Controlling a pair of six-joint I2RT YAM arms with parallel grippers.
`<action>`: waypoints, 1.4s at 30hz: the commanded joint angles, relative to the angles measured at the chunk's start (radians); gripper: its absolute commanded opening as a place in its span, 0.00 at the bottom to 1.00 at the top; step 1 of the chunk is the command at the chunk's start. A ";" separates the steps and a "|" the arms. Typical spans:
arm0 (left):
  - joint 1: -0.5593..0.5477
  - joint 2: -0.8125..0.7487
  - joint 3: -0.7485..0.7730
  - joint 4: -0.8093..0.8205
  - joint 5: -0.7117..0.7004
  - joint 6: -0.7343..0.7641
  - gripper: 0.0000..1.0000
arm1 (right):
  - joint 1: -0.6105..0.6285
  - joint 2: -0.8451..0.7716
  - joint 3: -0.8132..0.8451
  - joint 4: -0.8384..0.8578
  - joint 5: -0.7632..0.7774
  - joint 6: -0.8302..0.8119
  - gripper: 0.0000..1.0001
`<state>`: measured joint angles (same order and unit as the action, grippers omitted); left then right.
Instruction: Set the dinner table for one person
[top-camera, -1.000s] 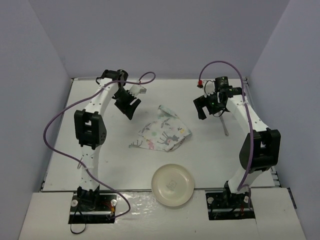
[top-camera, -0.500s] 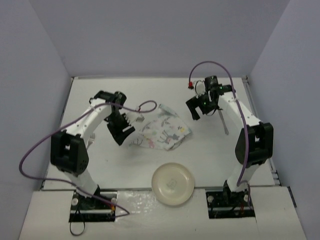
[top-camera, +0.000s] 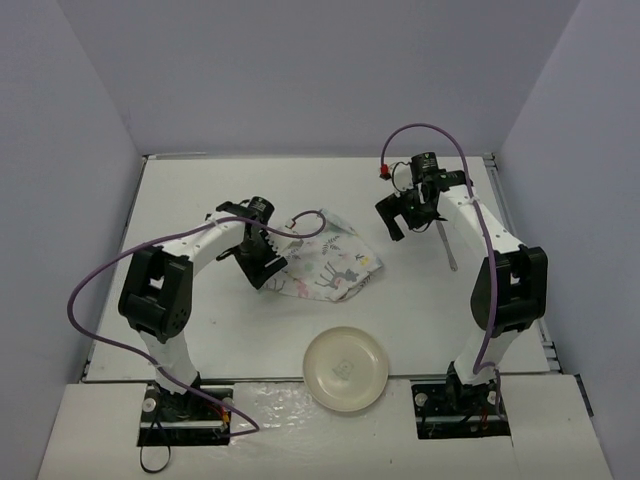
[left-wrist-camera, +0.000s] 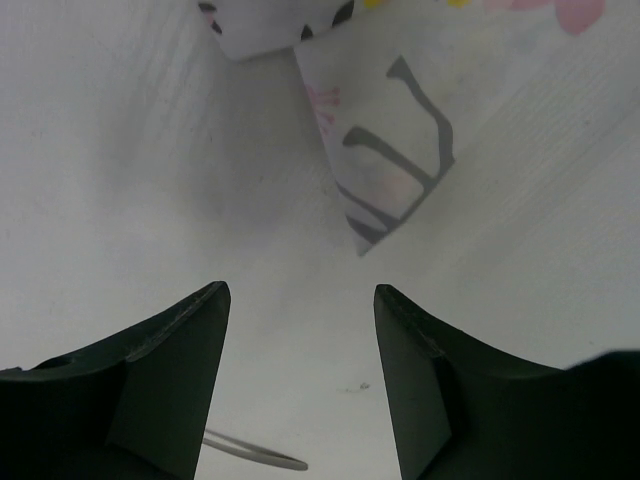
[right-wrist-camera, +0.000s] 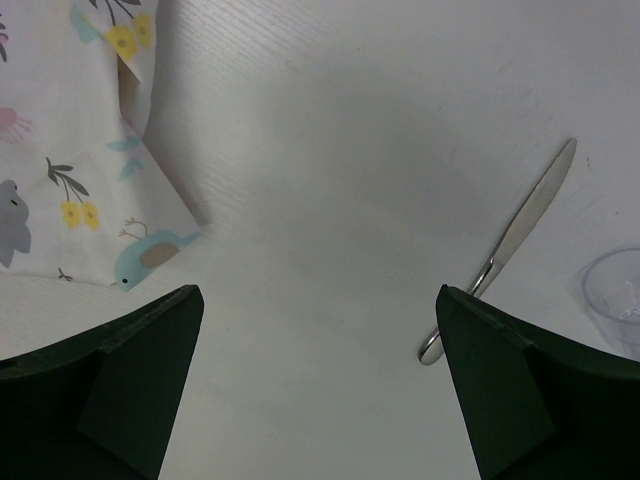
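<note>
White dinner table (top-camera: 180, 190), placemat (top-camera: 330, 265) well inside edges

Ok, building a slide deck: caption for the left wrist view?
Open left gripper low over the dinner table, a corner of the animal-print placemat just ahead.

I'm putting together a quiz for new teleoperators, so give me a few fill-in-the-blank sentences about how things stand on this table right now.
1. The plate on the dinner table is ___ in shape.
2. The knife lies on the ___ arm's side of the placemat.
3. The left gripper and the right gripper both have ___ jaws.
Missing words: round; right; open.
</note>
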<state>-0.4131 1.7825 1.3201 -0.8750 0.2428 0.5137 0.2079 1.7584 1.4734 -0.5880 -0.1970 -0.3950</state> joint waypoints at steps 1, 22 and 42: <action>-0.042 0.009 0.036 0.122 -0.033 -0.043 0.57 | -0.019 -0.058 0.011 -0.010 0.046 -0.010 1.00; -0.050 0.017 0.070 0.031 0.064 -0.006 0.53 | -0.068 -0.081 -0.016 -0.009 0.033 -0.009 1.00; -0.052 0.051 -0.036 0.077 0.045 -0.003 0.52 | -0.068 -0.082 -0.030 -0.007 0.018 -0.001 1.00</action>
<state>-0.4652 1.8372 1.2785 -0.8289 0.2900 0.5162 0.1436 1.7233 1.4471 -0.5941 -0.1722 -0.3946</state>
